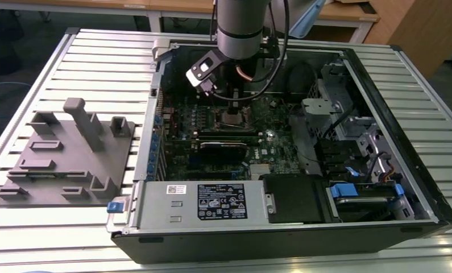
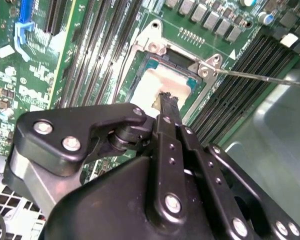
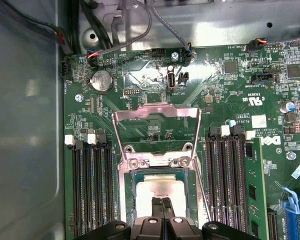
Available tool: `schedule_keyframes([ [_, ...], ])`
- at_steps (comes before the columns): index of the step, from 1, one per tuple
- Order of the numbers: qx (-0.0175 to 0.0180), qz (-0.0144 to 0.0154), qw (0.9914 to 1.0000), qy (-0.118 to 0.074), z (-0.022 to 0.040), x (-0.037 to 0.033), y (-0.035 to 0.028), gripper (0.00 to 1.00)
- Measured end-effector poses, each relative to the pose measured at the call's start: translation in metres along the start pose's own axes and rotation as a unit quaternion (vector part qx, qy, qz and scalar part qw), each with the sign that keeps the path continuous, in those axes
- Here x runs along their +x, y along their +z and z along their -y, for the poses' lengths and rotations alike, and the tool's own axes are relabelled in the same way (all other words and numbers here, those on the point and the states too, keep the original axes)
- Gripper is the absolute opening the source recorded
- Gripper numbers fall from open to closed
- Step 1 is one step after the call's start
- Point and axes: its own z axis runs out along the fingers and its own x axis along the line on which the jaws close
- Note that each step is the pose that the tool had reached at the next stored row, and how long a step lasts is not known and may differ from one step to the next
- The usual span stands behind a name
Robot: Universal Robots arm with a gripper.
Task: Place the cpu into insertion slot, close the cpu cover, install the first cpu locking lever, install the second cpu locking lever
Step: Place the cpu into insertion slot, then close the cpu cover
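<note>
The tool (image 3: 162, 204) has its fingers pressed together with nothing visible between them. The tips sit over the middle of the cpu (image 3: 146, 192); I cannot tell whether they touch it or hover just above.

The cpu lies flat inside the insertion slot (image 3: 191, 192), so the first step looks done. Beyond it the cpu cover (image 3: 155, 113) is swung back open, not lowered over the chip. In the second wrist view a thin locking lever (image 2: 260, 78) stands free beside the slot, unlatched; I cannot make out a second lever. By my judgement, closing the cover and setting both levers remain.

In the exterior view the arm (image 1: 241, 28) hangs toward twelve o'clock inside the computer case (image 1: 286, 242). A grey fixture block (image 1: 66, 153) rests on the bench (image 1: 96, 51) at nine o'clock of the case.
</note>
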Motion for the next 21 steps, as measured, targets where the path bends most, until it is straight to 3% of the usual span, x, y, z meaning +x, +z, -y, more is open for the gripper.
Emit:
schedule_keyframes([
  [3, 0.0000, 0.0001, 1.00000, 0.000, 0.0000, 0.0000, -0.0001, 0.11],
  [5, 0.0000, 0.0001, 1.00000, 0.000, -0.0002, 0.0002, -0.0049, 0.11],
  [21, 0.0001, 0.0001, 1.00000, 0.000, -0.0003, 0.0003, -0.0068, 0.11],
])
